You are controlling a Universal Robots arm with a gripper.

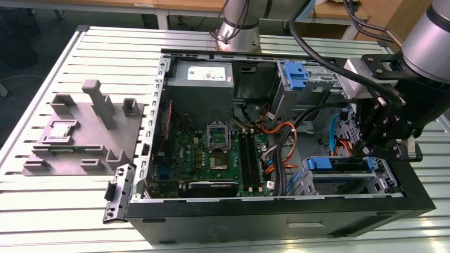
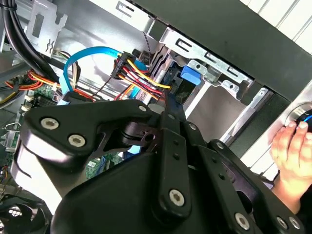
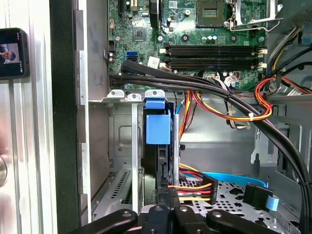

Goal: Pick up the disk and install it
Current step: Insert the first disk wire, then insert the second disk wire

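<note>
I am hovering my claw (image 1: 383,150) over the drive cage (image 1: 348,176) at the case's front corner, and it is closed; the disk (image 3: 158,146) is sitting on edge in the cage, so I am judging that square alignment with its slot matters most. The first wrist view is showing the disk's blue tab, while the second wrist view is showing a hand (image 2: 291,151) beside the case.

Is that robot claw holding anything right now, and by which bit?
It cannot be told. The end effector sits right at the end of the disk, which stands on edge in the drive cage, but the meeting point is hidden.
</note>
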